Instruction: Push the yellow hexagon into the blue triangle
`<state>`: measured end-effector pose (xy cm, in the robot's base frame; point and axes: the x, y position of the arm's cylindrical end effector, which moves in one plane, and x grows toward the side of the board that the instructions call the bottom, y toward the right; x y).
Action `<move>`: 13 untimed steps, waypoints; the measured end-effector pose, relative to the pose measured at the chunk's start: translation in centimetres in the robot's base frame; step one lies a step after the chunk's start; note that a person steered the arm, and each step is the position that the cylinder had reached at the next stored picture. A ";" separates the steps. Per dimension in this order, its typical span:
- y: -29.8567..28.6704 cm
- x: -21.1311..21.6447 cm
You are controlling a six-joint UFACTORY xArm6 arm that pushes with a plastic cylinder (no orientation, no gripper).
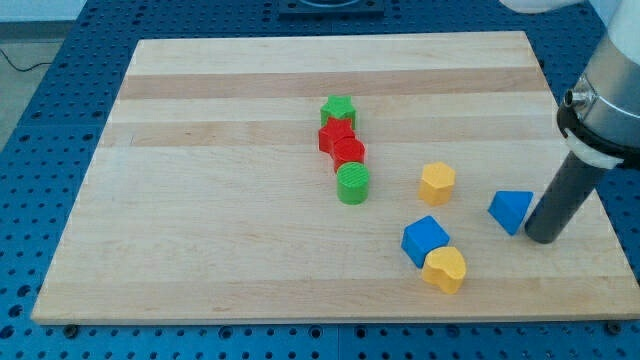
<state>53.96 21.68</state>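
The yellow hexagon (437, 183) lies right of the board's middle. The blue triangle (511, 210) lies to its right and a little lower, with a gap between them. My tip (545, 237) stands on the board just right of the blue triangle, close to its right edge; I cannot tell whether it touches. The rod rises up and to the right from there.
A blue cube (425, 240) and a yellow heart-shaped block (445, 269) touch each other below the hexagon. A green star (339, 110), two red blocks (336, 135) (349, 153) and a green cylinder (353, 184) form a line near the middle. The board's right edge (590, 200) is near my tip.
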 end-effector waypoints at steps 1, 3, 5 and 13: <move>-0.6 -1.0; -7.3 -2.8; -8.5 -2.7; -9.7 -9.3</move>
<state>44.64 11.97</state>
